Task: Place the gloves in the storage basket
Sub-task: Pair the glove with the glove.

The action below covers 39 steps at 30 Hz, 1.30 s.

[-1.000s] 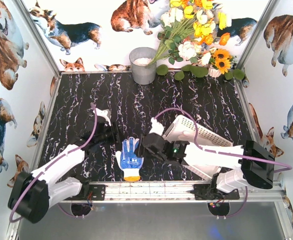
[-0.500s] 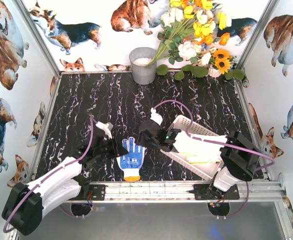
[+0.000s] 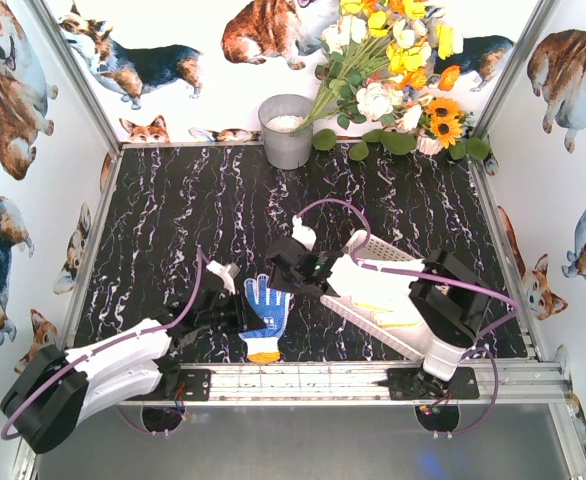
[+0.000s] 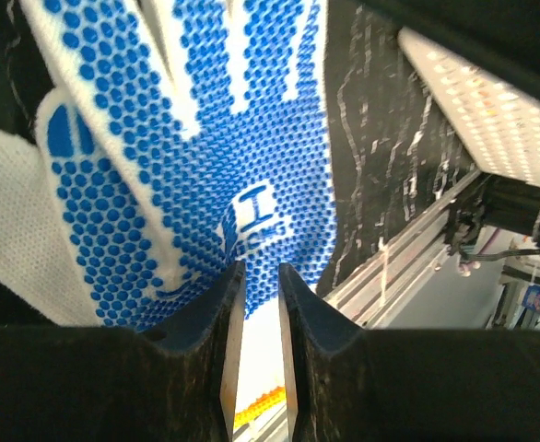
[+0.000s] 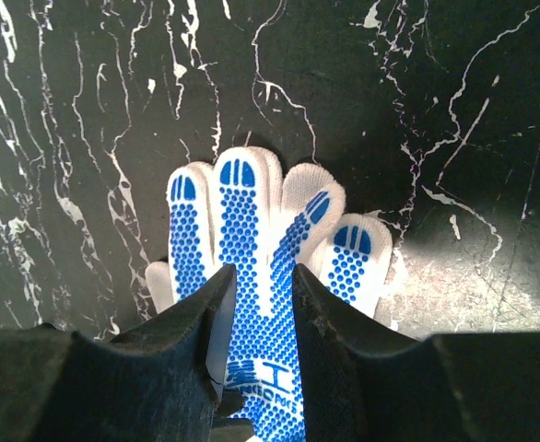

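A white glove (image 3: 266, 318) with a blue-dotted palm and an orange cuff lies flat on the black marble table, near the front edge. My left gripper (image 3: 241, 312) comes in from the left. In the left wrist view its jaws (image 4: 259, 269) are nearly together, pinching the glove (image 4: 187, 138) at the base of the palm. My right gripper (image 3: 276, 281) hovers over the glove's fingers. Its jaws (image 5: 263, 273) stand apart, astride one finger of the glove (image 5: 252, 212). The white slotted storage basket (image 3: 378, 247) sits to the right, partly under the right arm, with pale gloves (image 3: 398, 318) inside.
A grey metal bucket (image 3: 286, 130) stands at the back centre beside a bunch of flowers (image 3: 393, 70). An aluminium rail (image 3: 303, 380) runs along the near edge. Printed walls close in the left, right and back. The basket's perforated side (image 4: 473, 101) shows in the left wrist view.
Both grippers have closed in on the blue-dotted glove, the left moving right, the right moving left. Both pairs of jaws have narrowed, the left almost fully.
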Motion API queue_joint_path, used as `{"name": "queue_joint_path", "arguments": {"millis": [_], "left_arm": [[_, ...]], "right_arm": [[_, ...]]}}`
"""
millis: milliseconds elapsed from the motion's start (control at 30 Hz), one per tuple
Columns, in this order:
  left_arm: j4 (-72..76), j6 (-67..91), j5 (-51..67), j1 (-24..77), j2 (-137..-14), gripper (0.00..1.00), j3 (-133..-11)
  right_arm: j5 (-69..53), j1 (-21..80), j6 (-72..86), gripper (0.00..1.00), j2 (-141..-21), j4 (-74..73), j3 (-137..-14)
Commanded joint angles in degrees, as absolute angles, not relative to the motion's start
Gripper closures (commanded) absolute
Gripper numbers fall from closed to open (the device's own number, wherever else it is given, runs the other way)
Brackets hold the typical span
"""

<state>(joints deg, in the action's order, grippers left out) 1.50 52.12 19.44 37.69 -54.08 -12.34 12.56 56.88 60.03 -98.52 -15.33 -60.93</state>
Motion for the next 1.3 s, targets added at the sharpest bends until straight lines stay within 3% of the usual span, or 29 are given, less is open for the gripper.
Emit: {"name": "queue_joint_path", "arguments": {"millis": [0,333,400,933,1000,1067,1133,1267], "left_arm": [[5.3,53.2,18.9,39.8,-55.8,0.85,-10.6],[2.4,52.4,16.6,40.7,-57.5,0.85,-9.9],[2.4,52.4,16.6,40.8,-57.4,0.85,-9.8],[-0.2,52.2,16.0,41.7,-57.0,0.85,-11.1],[-1.7,51.9,15.1,41.8,-56.3,0.81,-12.2],[-3.8,51.0,13.6,41.7,-55.3,0.62,-14.1],[-5.9,49.8,11.9,41.8,-54.6,0.51,-16.4],[-13.3,47.1,6.1,41.6,-54.8,0.46,-22.4]], "right_arm": [[14.3,56.6,60.4,0.68,-100.1,-16.6,-64.4],[15.2,56.4,61.6,0.67,-102.1,-16.1,-63.9],[13.8,56.2,61.2,0.74,-103.0,-14.7,-63.9],[7.8,50.1,51.2,0.73,-97.7,10.3,-56.2],[8.1,49.4,49.7,0.73,-95.7,9.8,-55.2],[9.1,49.2,47.7,0.72,-93.0,8.4,-54.3],[9.3,49.2,45.5,0.70,-89.8,6.4,-53.5],[7.0,49.3,42.8,0.70,-83.5,-2.3,-54.1]]}}
